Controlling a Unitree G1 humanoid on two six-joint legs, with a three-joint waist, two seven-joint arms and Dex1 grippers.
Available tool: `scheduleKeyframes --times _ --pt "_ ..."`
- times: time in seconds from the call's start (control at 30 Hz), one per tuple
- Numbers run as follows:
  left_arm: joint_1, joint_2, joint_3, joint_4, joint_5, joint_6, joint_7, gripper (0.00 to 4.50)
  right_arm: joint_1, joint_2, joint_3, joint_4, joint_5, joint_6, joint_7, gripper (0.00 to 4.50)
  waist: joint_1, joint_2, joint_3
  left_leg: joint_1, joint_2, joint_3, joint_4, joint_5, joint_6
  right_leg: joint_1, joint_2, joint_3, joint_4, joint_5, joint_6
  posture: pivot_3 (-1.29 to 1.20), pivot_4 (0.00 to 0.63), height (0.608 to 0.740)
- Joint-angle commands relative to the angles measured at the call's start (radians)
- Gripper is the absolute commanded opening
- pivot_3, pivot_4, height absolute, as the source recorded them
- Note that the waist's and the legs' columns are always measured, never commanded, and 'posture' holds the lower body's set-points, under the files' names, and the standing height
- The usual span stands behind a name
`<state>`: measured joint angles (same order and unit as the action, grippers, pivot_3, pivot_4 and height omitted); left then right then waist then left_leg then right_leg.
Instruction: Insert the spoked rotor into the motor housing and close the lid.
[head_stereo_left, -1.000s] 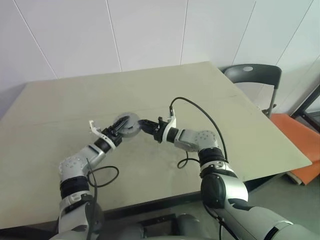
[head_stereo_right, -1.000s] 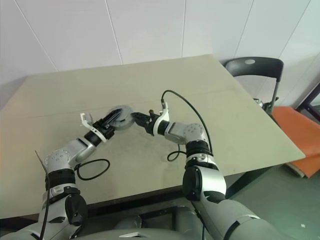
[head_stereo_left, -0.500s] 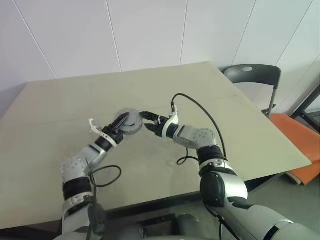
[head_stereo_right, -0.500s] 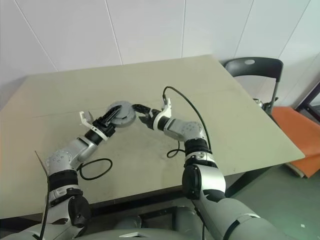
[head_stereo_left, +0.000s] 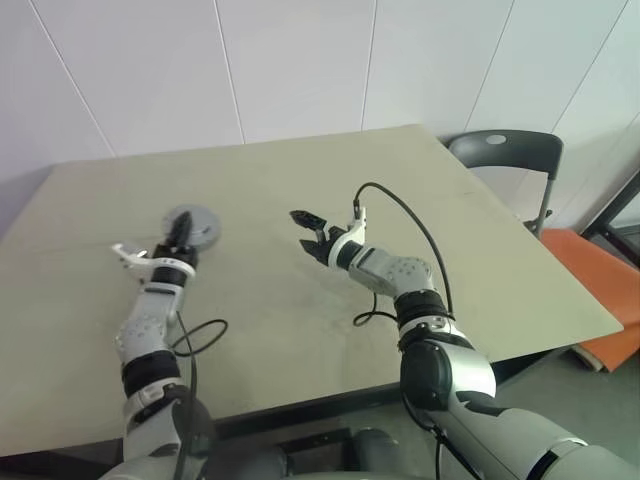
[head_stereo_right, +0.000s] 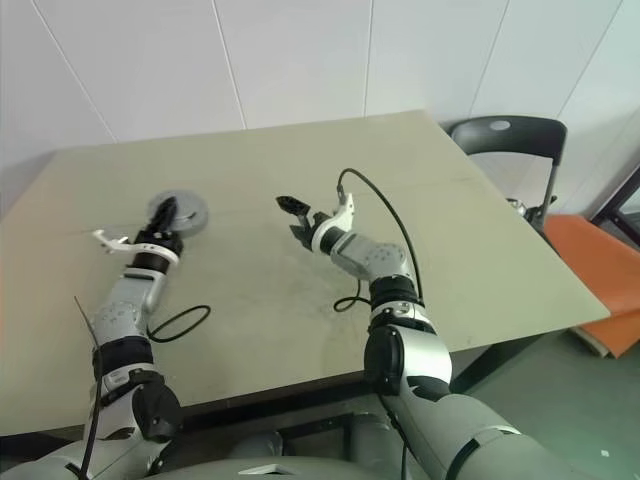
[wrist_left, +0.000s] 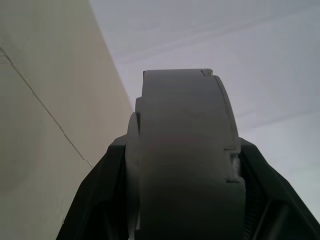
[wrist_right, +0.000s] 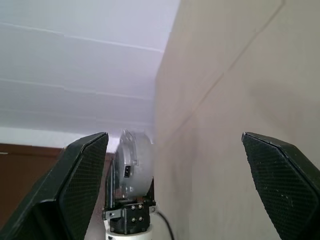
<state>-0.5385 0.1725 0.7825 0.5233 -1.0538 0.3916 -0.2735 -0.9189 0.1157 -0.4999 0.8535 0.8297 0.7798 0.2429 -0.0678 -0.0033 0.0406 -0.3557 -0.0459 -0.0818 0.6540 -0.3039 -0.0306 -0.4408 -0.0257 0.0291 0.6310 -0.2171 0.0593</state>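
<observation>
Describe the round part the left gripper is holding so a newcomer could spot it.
On the beige table, follow the robot's left arm to its left gripper. Clamped between its black fingers is a thick round grey puck, the motor housing, held flat above the table. The right gripper nearby is open and holds nothing.

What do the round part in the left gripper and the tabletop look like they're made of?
Motor housing, clamped flat in the left gripper: probably metal, with a matte pale grey finish and crisp machined steps and notches along its rim; painted plastic can't be ruled out. Table: looks like beige laminate or coated board, smooth and low-sheen, with a thin seam line running across it.
</observation>
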Motion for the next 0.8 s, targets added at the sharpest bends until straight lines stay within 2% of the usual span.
scheduleKeyframes --times 0.03,0.23,0.37,0.63,0.8 --pt "-0.074 0.068 0.032 0.051 0.047 -0.155 -0.002 2.24 -0.029 0.041 0.029 -0.063 -0.001 -0.012 0.024 4.48 0.001 -0.001 -0.001 0.000 0.000 0.000 0.000 0.000 0.000 0.000 0.000 0.000 0.000 0.000 0.000 0.00 0.000 0.740" --pt "-0.086 0.158 0.075 0.256 0.125 -0.330 0.055 2.24 -0.011 0.045 0.066 -0.116 0.000 0.001 0.034 4.48 0.000 -0.003 -0.002 0.000 0.000 0.000 0.000 0.000 0.000 0.000 -0.001 0.000 0.000 0.000 0.000 0.00 0.000 0.740" --pt "-0.092 0.173 0.076 0.333 0.169 -0.412 0.110 2.24 -0.008 0.044 0.072 -0.130 0.003 0.000 0.036 4.48 0.003 -0.006 -0.004 0.000 0.000 -0.001 0.000 0.000 0.000 0.000 -0.001 -0.001 0.000 0.000 0.000 0.00 0.000 0.740" --pt "-0.073 0.139 0.060 0.331 0.209 -0.446 0.179 2.24 -0.001 0.046 0.087 -0.143 0.006 0.006 0.040 4.48 0.003 -0.007 -0.005 0.000 -0.001 -0.001 0.000 0.000 0.000 0.000 -0.002 -0.001 0.000 0.000 0.000 0.00 0.000 0.740" --pt "-0.027 0.098 0.048 0.278 0.238 -0.430 0.306 2.24 -0.001 0.045 0.090 -0.135 0.004 0.007 0.041 4.48 0.001 -0.008 -0.007 0.001 -0.001 -0.001 0.000 0.000 0.000 0.001 -0.002 0.000 0.001 0.000 0.000 0.00 0.000 0.740"
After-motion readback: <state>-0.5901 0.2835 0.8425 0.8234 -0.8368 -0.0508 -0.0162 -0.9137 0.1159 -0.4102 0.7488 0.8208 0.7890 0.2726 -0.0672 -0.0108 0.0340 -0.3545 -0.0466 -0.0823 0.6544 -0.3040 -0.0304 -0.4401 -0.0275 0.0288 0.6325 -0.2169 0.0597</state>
